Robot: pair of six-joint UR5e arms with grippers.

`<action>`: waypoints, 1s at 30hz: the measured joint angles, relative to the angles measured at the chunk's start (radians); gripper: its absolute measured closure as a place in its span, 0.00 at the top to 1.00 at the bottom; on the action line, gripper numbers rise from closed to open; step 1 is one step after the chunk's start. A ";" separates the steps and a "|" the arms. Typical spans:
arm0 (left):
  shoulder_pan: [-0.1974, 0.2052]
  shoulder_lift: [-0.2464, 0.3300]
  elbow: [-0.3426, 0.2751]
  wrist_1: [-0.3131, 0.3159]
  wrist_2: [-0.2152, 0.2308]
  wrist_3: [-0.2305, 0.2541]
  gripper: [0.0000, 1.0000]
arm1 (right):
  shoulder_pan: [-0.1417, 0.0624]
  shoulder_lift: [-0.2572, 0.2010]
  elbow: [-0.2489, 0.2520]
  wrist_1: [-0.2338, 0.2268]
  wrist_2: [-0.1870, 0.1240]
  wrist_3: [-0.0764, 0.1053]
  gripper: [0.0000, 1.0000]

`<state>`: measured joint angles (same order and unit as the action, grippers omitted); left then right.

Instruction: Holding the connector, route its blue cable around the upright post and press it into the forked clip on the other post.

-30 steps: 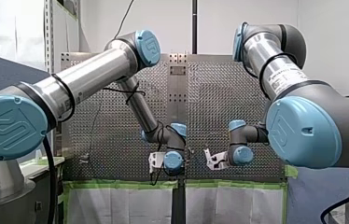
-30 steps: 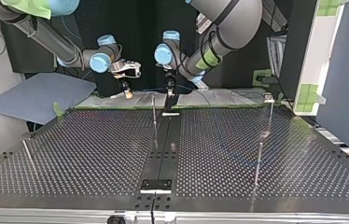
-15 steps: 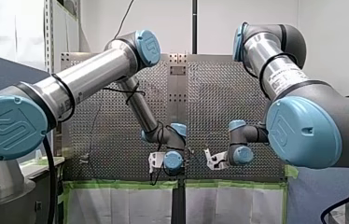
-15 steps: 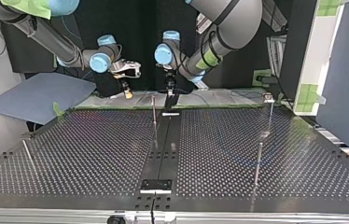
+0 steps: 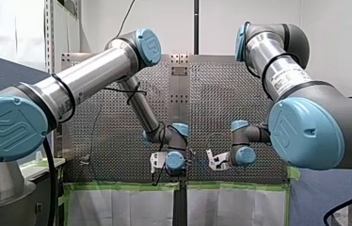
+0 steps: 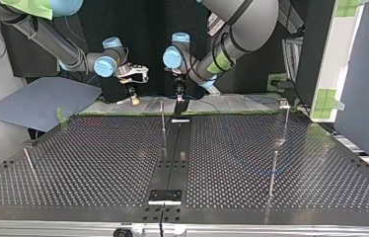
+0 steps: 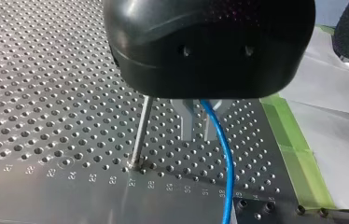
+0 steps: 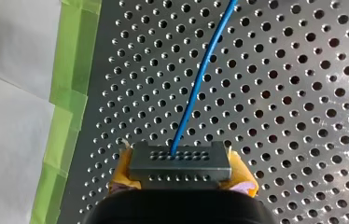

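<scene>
Gripping a dark grey rectangular connector [image 8: 180, 161] with rows of small holes in its face, my right gripper [image 8: 180, 171] has its jaws clenched, one yellow pad pressed against each end of the block. A thin blue cable [image 8: 200, 79] leaves the middle of the connector's face and runs ahead of the jaws over the perforated metal tabletop [image 8: 303, 93], rising out of the right wrist view. A strip of green tape [image 8: 70, 70] edges the tabletop beside the gripper, with pale sheeting [image 8: 9, 70] past it.

In the left wrist view the cable comes out from under the black body of my left gripper [image 7: 199, 137] and drops toward the tabletop's numbered edge. I cannot tell whether these jaws are clenched on the cable or only stand around it. A slim upright metal post [image 7: 142, 126] stands just beside this gripper, apart from the cable, its foot set in a hole of the tabletop.

Seen from the top view, both grippers hang near each other at the far edge, with that post between them and slightly nearer the camera. A second slim post [image 6: 287, 118] stands well apart at the view's right and carries a small head; whether it is forked is too small to make out. The cable is not in it. A black strip [image 6: 172, 158] runs down the tabletop's middle.
</scene>
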<state>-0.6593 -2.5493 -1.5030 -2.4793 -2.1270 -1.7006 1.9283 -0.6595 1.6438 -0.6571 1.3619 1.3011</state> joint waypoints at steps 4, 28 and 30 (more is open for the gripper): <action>0.000 0.002 0.000 -0.001 0.000 0.000 0.13 | -0.001 -0.002 0.000 0.000 0.000 0.000 0.00; 0.034 -0.043 0.045 -0.039 -0.041 0.015 0.13 | -0.033 0.038 -0.018 0.040 0.007 -0.040 0.00; 0.038 -0.061 0.057 -0.044 -0.048 0.016 0.13 | -0.038 0.055 -0.019 0.054 0.008 -0.058 0.00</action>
<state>-0.6212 -2.6105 -1.4461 -2.5230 -2.1754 -1.6848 1.8902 -0.6042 1.6250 -0.6035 1.3696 1.2432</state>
